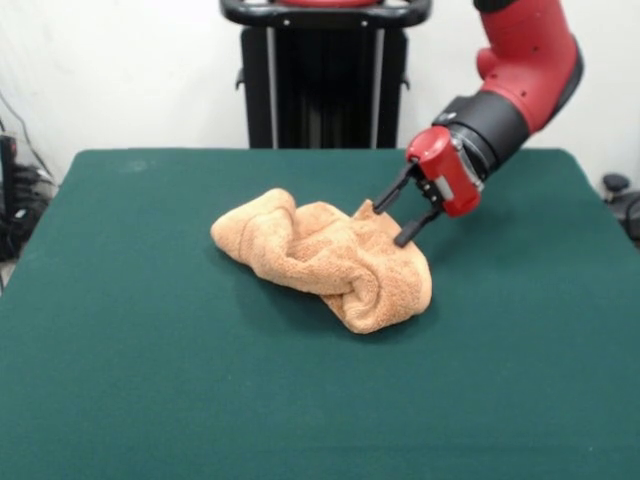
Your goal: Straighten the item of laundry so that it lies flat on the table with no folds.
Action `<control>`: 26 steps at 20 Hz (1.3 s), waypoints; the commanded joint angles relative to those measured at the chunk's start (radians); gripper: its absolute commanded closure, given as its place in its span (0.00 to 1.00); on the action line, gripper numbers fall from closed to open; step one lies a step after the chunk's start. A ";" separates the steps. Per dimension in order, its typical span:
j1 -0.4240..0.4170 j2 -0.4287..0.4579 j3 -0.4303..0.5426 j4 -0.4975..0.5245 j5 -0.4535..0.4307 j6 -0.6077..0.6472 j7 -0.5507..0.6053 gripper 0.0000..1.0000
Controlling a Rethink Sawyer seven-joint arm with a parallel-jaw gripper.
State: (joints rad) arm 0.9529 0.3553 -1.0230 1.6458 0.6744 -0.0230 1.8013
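The light orange-tan terry towel (pixel 325 258) lies crumpled in a twisted heap near the middle of the dark green table (pixel 150 380), with thick folds and a rolled lump at its near right end. My gripper (pixel 392 220) comes in from the upper right, tilted down to the left. Its two black fingers (pixel 408 234) are spread apart at the towel's far right edge, where a small corner of cloth sticks up just left of them. The fingers do not pinch the cloth. The towel's ribbed bands are hidden in the folds.
The robot's black pedestal (pixel 325 75) stands at the table's far edge. Cables and dark gear (pixel 20 195) sit off the table's left side, and a dark object (pixel 620 195) sits off its right side.
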 commanded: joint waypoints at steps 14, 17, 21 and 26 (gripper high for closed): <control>0.052 -0.019 0.194 -0.145 0.074 0.197 0.273 0.00; 0.076 -0.019 0.178 -0.145 0.079 0.248 0.291 0.00; 0.132 0.018 0.113 -0.165 0.094 0.364 0.346 0.00; 0.176 0.026 0.078 -0.178 0.097 0.452 0.385 0.00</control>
State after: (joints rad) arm 1.0696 0.3691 -1.0125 1.6432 0.6898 0.2256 1.8015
